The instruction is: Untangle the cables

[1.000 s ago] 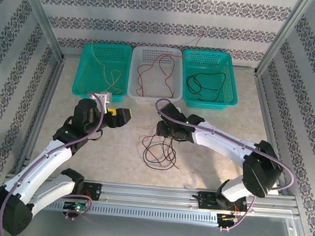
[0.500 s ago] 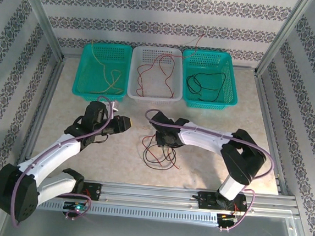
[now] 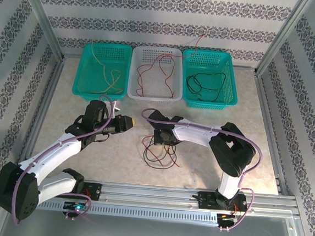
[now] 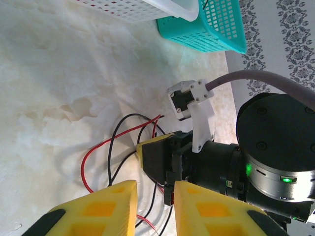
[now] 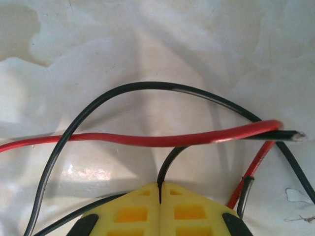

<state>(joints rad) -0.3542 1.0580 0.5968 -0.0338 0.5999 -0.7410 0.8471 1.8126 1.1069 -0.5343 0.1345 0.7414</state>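
Step in hand, as I read it: draw one strand out of the red/black knot (image 3: 160,153) lying mid-tabletop (image 3: 120,164), well short of the baskets. Right pincer (image 5: 160,196) is closed tight, pads together, w/ the black cable (image 5: 165,164) nipped in the seam. The red cable (image 5: 147,140) crosses just beyond the tips, and a 2nd black arc loops past that; can't tell if it's the same wire. Left pincer (image 4: 156,196) hovers beside the knot, jaws a little apart, nothing in them. To do it well: lift slow & low w/ the right and watch whether red rides up w/ black. If it does, stop, don't yank, since thin wire will prob. cinch. Better to bring the left down on the red close by the crossing, pin it to the tabletop, then draw black away along its own run. Grip sits at the very tips, so the wire may slip; re-nip deeper if so. Black likely belongs in the right teal basket (image 3: 208,105), where another black one lies.
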